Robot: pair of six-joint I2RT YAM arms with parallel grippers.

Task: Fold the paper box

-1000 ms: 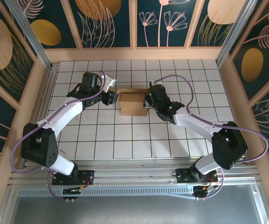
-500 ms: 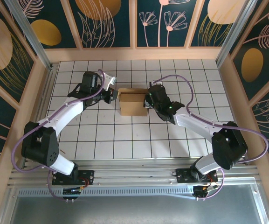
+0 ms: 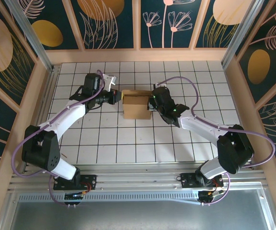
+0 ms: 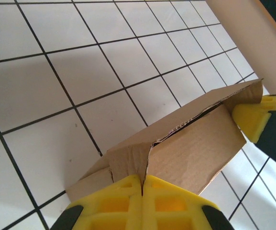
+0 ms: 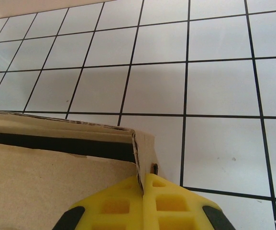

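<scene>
1. From the overhead camera, the paper box [image 3: 137,108] sits on the tiled table [image 3: 128,143], a little toward 12 o'clock from the table's middle. It is brown, part-folded, with its walls standing up.
2. The left gripper [image 3: 117,97] meets the box at its 9 o'clock side. The right gripper [image 3: 151,101] meets it at its 3 o'clock side. Each arm reaches in from its own corner at the near edge.
3. In the left wrist camera, the left gripper [image 4: 141,191] shows at 6 o'clock, its yellow pads pressed together. A slit in the cardboard runs straight down into the seam between them, so they pinch the edge of the paper box [image 4: 195,148].
4. In the same view the box stretches away toward 2 o'clock. One of the right gripper's fingers [image 4: 251,120] touches its far end there. White tiles of the table [image 4: 56,86] lie around it.
5. In the right wrist camera, the right gripper [image 5: 142,191] sits at 6 o'clock with its pads pressed together on the corner edge of the paper box [image 5: 56,187].
6. From here the box lies toward 8 o'clock, with a dark gap between its walls. The table [image 5: 214,91] spreads out toward 12 o'clock.
</scene>
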